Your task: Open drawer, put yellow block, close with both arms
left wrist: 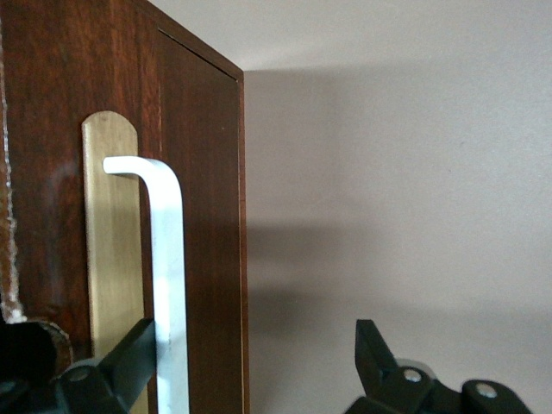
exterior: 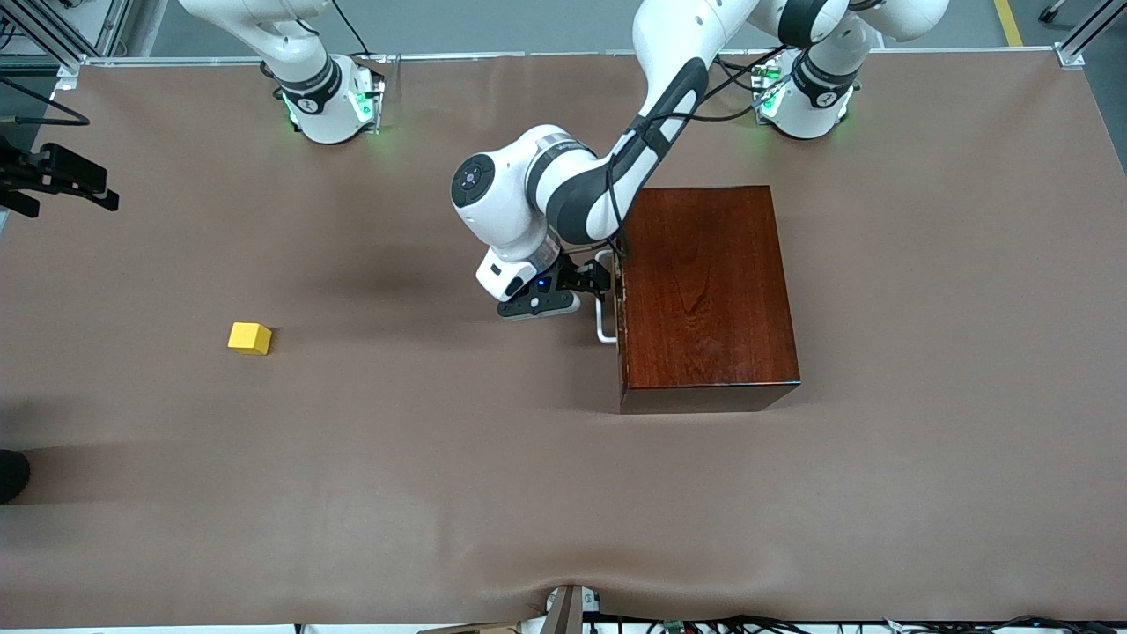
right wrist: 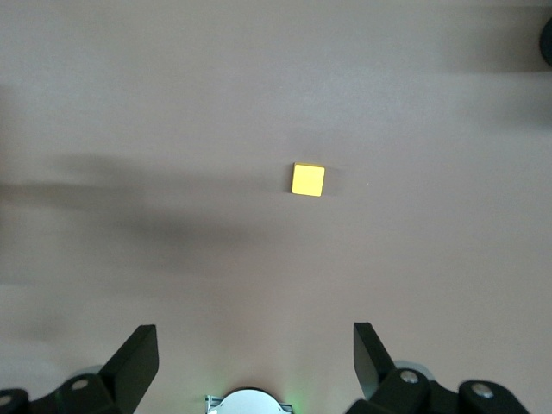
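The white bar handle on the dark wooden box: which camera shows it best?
The left wrist view: the white U-shaped bar handle stands left of centre, with the left hand open around it. The front view shows only a small part beside the box, partly hidden by the arm. The right wrist view misses it.

The wooden box (exterior: 704, 295) stands on the table (exterior: 440, 493), toward the left arm's end. Its drawer (left wrist: 52, 216) is shut, and the drawer front faces the right arm's end of the table. The bar handle (exterior: 604, 299) stands on this front.

The left gripper (exterior: 597, 283) is in front of the drawer, at the handle. Its fingers (left wrist: 121, 366) are spread, one on each side of the bar.

The yellow block (exterior: 250, 338) lies on the table toward the right arm's end, well apart from the box. The right gripper (right wrist: 254, 358) hangs high over the table, wide apart, with the block below it.
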